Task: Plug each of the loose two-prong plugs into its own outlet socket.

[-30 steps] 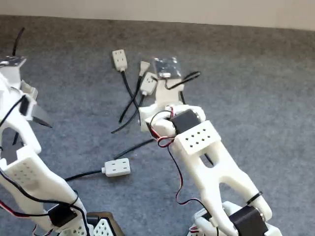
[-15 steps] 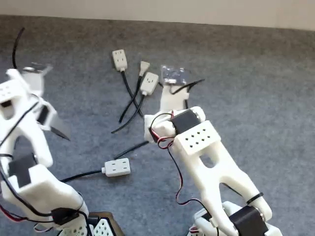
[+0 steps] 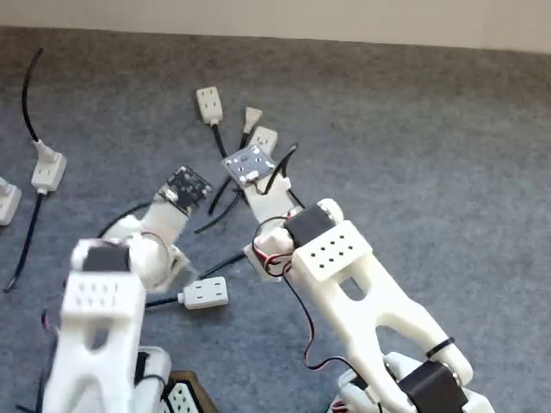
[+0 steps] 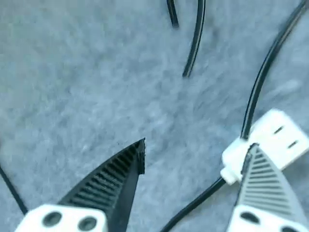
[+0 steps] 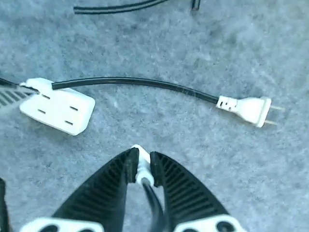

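Observation:
A white outlet socket [image 3: 204, 293] lies near the table's front, its black cord running left. My left gripper [image 4: 195, 145] hangs open just above it, and one grey finger [image 4: 263, 186] overlaps the cord end of the socket [image 4: 270, 140]. My right gripper [image 5: 142, 157] is shut on a small white plug [image 5: 140, 170], whose black cord runs back between the fingers. Ahead of it lie the same socket [image 5: 58, 108] and a loose two-prong plug [image 5: 248, 110] on a short black cord. Both arms meet over the table's middle, left arm [image 3: 129, 258] beside right arm [image 3: 331, 258].
Another white socket [image 3: 209, 103], a small plug [image 3: 251, 116] and a white block [image 3: 263, 138] lie at the back with tangled black cords. Two white sockets [image 3: 45, 172] [image 3: 5, 202] lie at the far left. The grey carpet to the right is bare.
My left arm swung in from the far left edge and came over the front socket. My right arm pulled back toward the front, away from the rear cluster.

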### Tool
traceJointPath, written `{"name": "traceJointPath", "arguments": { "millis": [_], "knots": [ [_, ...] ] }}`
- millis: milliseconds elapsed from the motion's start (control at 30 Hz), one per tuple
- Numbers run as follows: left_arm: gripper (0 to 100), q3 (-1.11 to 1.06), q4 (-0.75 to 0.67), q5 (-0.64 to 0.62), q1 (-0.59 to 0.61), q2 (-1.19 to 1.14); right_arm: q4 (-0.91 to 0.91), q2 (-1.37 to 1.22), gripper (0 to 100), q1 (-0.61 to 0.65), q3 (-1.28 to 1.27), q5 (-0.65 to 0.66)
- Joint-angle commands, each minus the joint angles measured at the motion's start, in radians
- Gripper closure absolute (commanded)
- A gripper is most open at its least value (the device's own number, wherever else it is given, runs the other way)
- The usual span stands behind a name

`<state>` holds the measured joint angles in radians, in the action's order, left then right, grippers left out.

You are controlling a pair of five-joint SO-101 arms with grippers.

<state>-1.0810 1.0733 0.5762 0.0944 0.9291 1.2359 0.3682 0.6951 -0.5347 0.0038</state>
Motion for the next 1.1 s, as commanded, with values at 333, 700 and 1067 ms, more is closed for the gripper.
{"name": "traceJointPath", "arguments": {
  "millis": [333,700,1067],
  "knots": [
    [59,-0.136,-0.002,-0.328,-0.101,0.581,0.002,0.018,99.3,0.073,0.196,-0.170],
    [59,-0.320,-0.011,-0.387,-0.065,0.800,0.054,0.120,99.3,0.200,0.211,-0.186],
    [59,-0.358,-0.040,-0.387,-0.048,0.811,0.150,-0.001,99.3,0.162,0.308,-0.152]
  ]
}}
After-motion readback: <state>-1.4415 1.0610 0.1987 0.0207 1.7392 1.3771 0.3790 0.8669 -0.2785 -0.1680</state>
